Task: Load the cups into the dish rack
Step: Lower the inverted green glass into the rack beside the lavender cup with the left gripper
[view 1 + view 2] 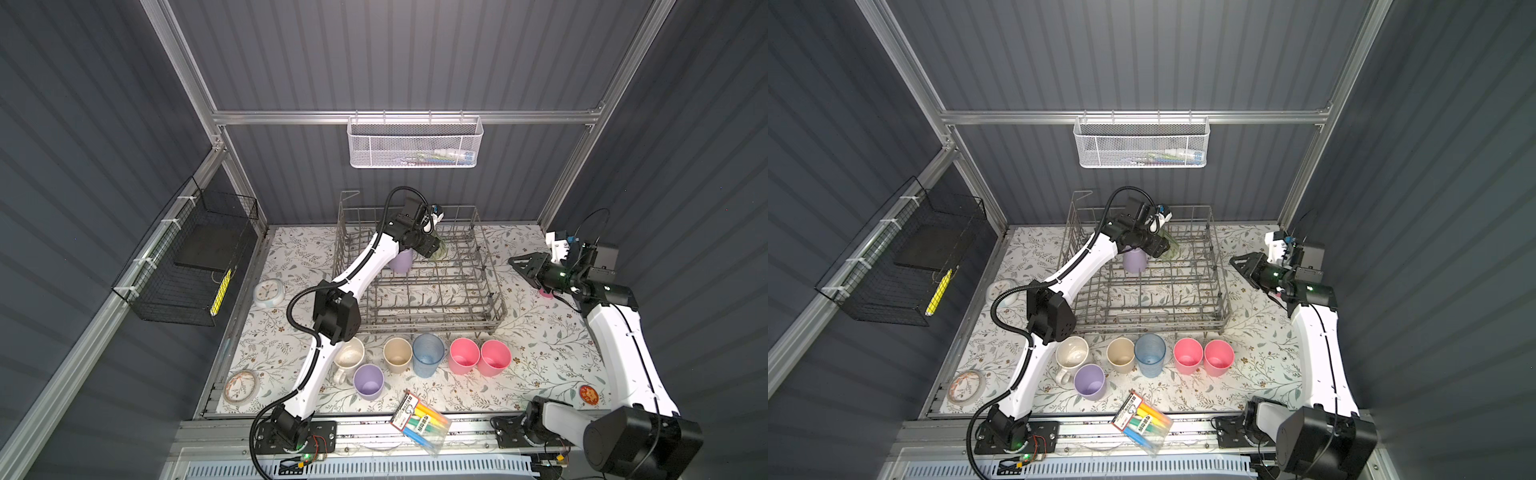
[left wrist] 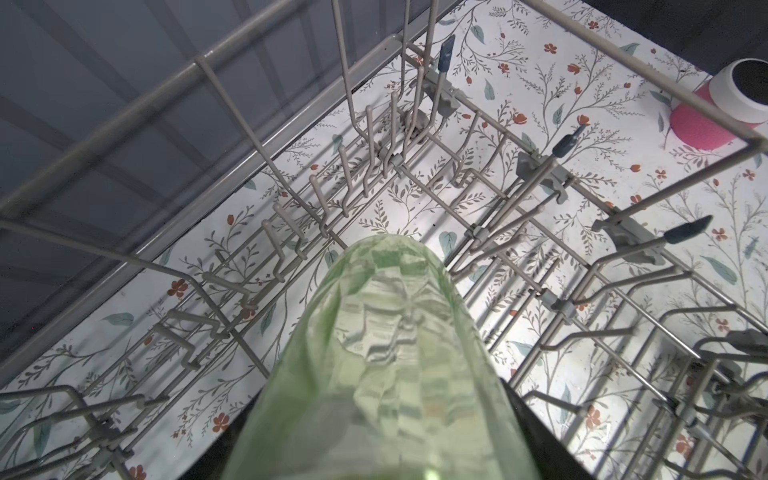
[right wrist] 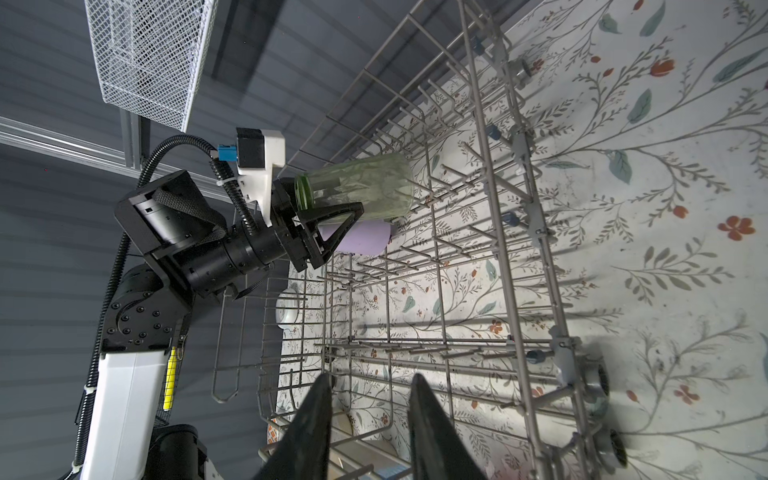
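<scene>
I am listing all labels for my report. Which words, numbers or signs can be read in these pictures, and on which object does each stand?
Pack of markers: white card label with dark print, too blurred to read.
Round clock: marks on the dial, too small to read.
Red disc: pale pattern, not readable.
White mesh basket: things inside, too blurred to read.
No text is legible anywhere.

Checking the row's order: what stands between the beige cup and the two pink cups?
Only the translucent blue cup, upright, stands between the beige cup and the pink cups; both top views show it.
</scene>
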Robot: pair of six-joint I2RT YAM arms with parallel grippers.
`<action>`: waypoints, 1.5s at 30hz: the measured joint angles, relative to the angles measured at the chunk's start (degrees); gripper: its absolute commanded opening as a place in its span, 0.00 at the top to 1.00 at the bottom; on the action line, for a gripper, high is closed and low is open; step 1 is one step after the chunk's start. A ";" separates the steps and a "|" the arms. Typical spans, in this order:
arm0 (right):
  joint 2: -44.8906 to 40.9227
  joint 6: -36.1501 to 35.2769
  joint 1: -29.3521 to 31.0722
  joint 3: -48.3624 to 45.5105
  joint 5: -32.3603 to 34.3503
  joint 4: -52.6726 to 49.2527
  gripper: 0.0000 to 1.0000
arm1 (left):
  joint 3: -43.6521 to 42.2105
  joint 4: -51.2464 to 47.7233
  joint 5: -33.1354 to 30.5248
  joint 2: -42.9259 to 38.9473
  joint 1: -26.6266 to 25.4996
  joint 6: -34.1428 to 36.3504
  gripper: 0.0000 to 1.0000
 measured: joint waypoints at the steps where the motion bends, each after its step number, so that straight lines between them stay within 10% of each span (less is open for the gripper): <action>1: 0.20 0.00 0.00 0.02 0.00 0.00 0.66 | 0.00 0.24 -0.26 0.15 -0.11 0.13 0.82; 25: 2.34 0.00 0.00 -0.11 -0.44 0.42 0.67 | 0.33 5.53 -1.57 2.38 -0.83 0.37 0.26; 45: 2.56 0.00 0.00 -0.11 -0.83 0.83 0.67 | -2.29 8.63 -1.53 1.99 -1.29 0.98 0.10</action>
